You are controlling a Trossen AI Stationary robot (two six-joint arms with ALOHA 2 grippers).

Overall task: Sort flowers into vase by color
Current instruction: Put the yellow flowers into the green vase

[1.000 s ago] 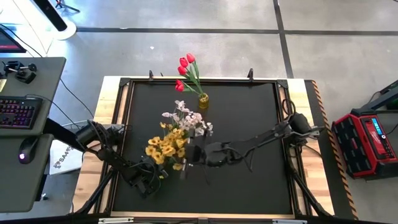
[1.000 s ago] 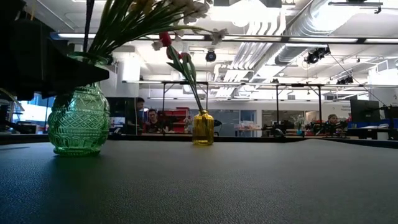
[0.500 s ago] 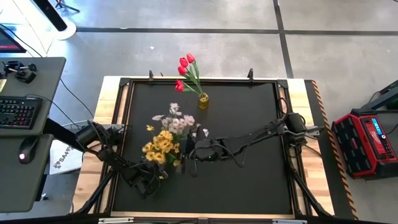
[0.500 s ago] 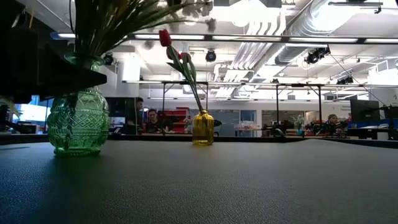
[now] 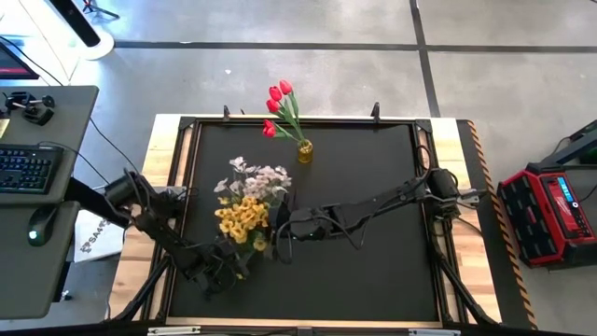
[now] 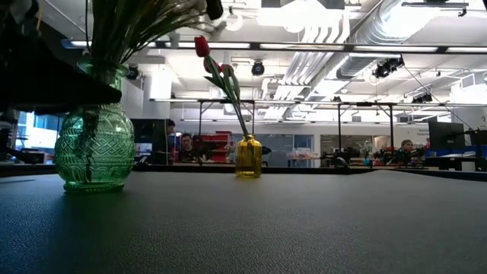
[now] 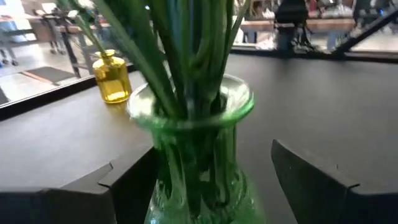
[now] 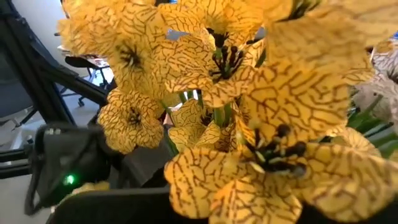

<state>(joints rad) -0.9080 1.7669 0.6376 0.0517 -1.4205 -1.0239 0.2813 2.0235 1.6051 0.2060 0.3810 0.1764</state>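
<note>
My red tulips [image 5: 277, 105] sit sorted in the small yellow glass bottle [image 6: 248, 157]. Yellow blossoms [image 5: 239, 220] and pale white sprays [image 5: 256, 177] share the green cut-glass vase [image 6: 95, 146], unsorted. My left gripper [image 7: 211, 186] straddles it, fingers wide; the right gripper [image 5: 280, 230] is closed, I can't tell on what.

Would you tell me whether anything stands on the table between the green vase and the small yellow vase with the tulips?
Nothing visible does. In the low view, bare table mat lies between the green vase and the yellow vase holding the red tulips.

Open-plan lab: exposed ceiling ducts [image 6: 335, 46], workbenches [image 6: 365, 160], seated people [image 6: 186, 144].
</note>
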